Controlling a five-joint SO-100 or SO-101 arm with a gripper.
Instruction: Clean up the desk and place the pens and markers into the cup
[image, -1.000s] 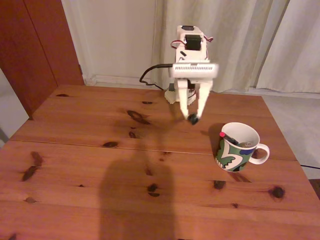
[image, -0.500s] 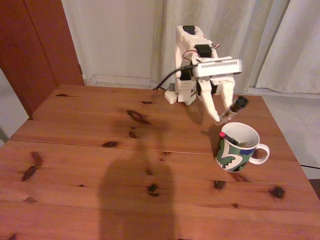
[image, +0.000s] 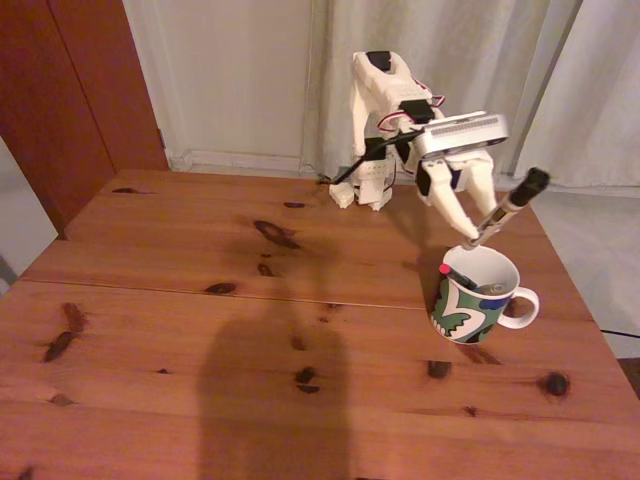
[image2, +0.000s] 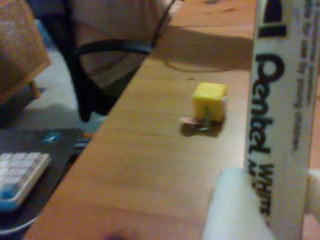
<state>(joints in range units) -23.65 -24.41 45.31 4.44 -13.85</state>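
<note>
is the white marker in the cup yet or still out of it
Out. The gripper holds the white marker tilted, its lower end just above the cup rim, black cap up to the right.

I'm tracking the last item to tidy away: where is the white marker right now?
In the fixed view the white marker is tilted in the gripper, just above the cup at the desk's right side.

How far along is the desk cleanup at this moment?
Nearly finished. A thin black pen with a red end already stands in the green, white and blue patterned ceramic mug. The gripper holds the white marker with a black cap tilted just above the mug's rim, not yet dropped in. The reddish-brown wooden desk shows no other pens in the fixed view; the mug's inside is only partly visible.
</note>
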